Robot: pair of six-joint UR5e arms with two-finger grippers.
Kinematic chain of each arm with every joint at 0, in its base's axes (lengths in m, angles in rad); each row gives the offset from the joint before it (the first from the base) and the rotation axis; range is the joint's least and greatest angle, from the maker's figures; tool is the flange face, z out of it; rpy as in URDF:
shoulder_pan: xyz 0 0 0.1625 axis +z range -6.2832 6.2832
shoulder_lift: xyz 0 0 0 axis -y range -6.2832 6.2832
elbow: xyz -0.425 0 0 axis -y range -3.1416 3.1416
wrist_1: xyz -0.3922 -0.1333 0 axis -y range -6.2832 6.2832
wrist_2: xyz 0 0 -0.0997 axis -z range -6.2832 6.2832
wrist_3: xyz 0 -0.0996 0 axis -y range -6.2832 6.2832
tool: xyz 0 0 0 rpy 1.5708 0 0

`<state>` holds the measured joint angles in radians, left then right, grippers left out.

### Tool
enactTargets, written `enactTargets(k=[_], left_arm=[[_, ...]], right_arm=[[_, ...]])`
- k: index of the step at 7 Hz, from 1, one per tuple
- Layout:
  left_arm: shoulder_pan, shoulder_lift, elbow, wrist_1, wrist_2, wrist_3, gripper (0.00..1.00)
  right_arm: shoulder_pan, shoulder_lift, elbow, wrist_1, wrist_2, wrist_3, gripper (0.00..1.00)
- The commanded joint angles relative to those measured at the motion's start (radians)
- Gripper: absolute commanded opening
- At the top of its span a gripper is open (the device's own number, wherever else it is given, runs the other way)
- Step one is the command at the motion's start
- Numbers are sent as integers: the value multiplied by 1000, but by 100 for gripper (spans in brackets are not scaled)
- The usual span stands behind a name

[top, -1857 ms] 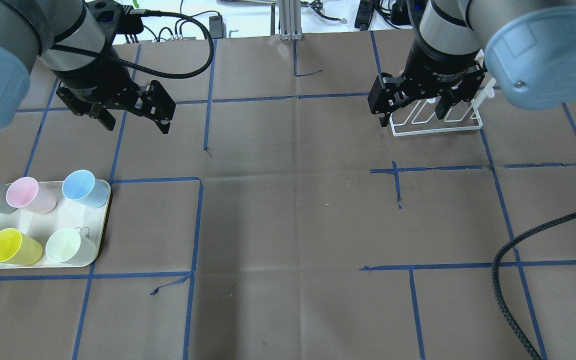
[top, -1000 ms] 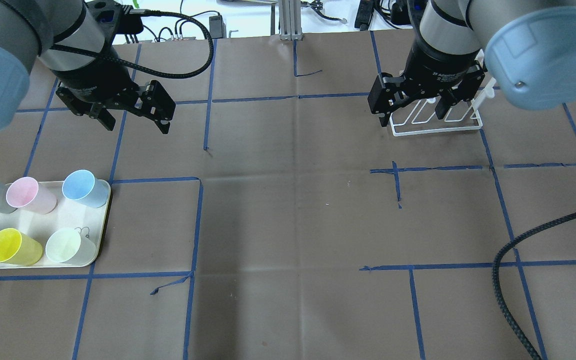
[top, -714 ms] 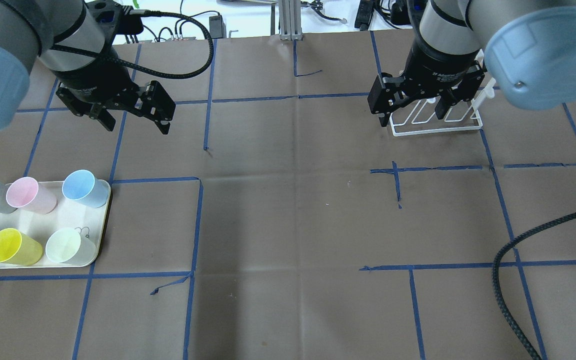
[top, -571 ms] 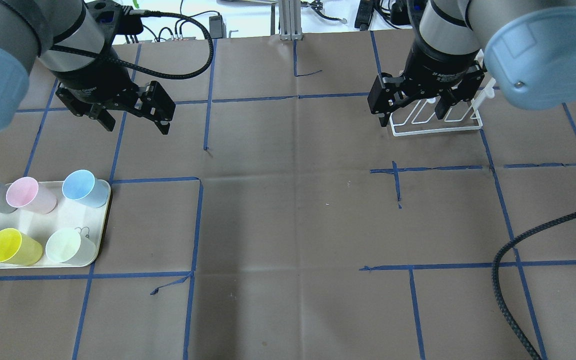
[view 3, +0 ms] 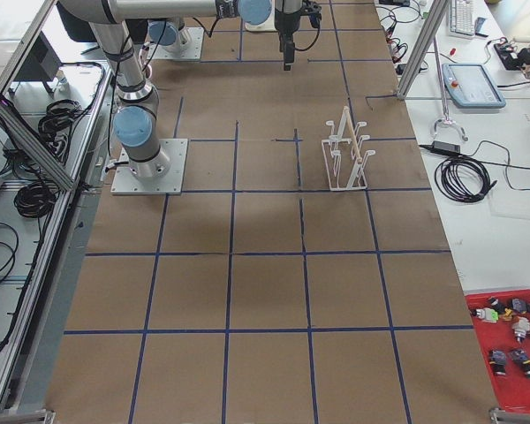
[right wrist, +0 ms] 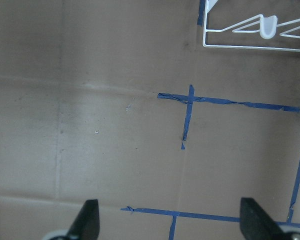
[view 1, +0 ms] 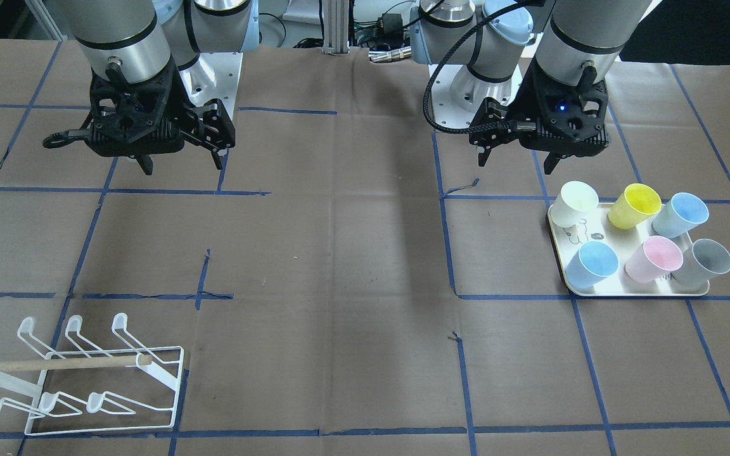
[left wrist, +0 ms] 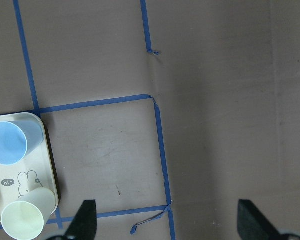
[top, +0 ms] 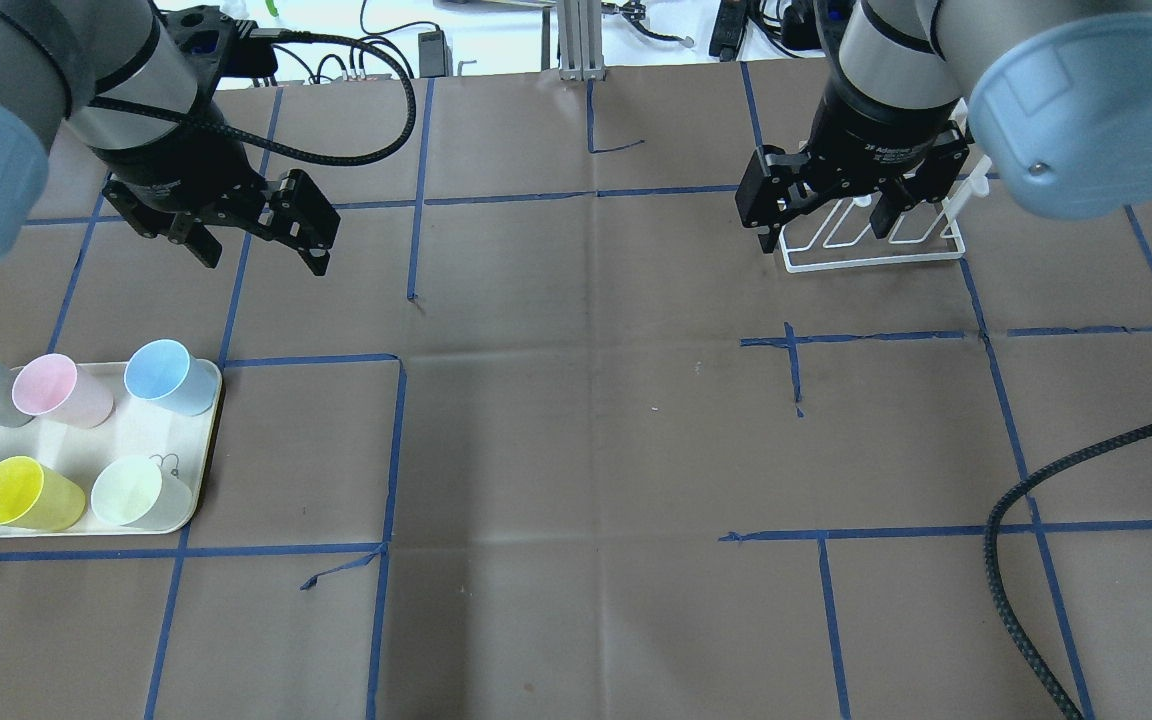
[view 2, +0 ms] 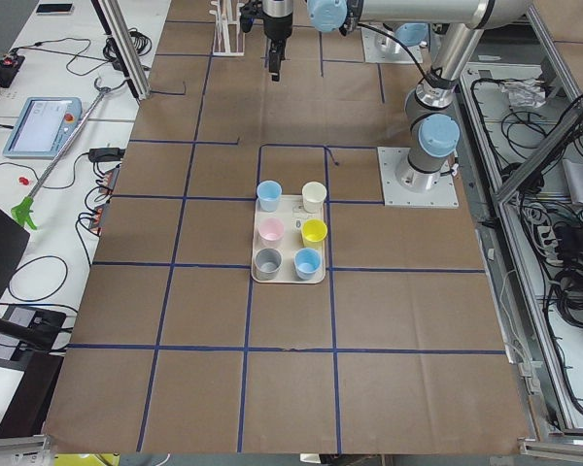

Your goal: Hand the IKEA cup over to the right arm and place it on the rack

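Observation:
Several pastel cups stand open end up on a cream tray at the table's left, among them a blue cup, a pale green cup and a yellow cup. The tray also shows in the front view. My left gripper hangs open and empty above the table, beyond the tray; its wrist view shows the blue cup. My right gripper is open and empty, high over the bare table, on the near side of the white wire rack. The rack holds no cups.
A black braided cable hangs in the air at the near right of the top view. Blue tape lines grid the brown table cover. A red tray of small parts sits off the table's right end.
My left gripper has shifted a little to the left, still open. The right arm, the cups and the rack have not moved.

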<state>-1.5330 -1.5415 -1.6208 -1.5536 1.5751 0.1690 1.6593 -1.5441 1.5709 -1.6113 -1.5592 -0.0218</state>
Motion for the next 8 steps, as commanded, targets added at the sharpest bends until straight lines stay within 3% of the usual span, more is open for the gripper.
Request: enactTargets(k=[1, 4, 5, 8], left_arm=[[91, 14, -53, 4, 0, 119, 100], [293, 3, -97, 18, -1, 330, 100], [333, 1, -128, 79, -1, 369, 99], [347, -12, -212, 217, 0, 374, 99]], right_arm=[[-1, 9, -5, 1, -5, -1, 100], [-3, 12, -11, 1, -5, -1, 100], [-3, 12, -11, 1, -7, -1, 100], [-3, 10, -11, 1, -5, -1, 100]])
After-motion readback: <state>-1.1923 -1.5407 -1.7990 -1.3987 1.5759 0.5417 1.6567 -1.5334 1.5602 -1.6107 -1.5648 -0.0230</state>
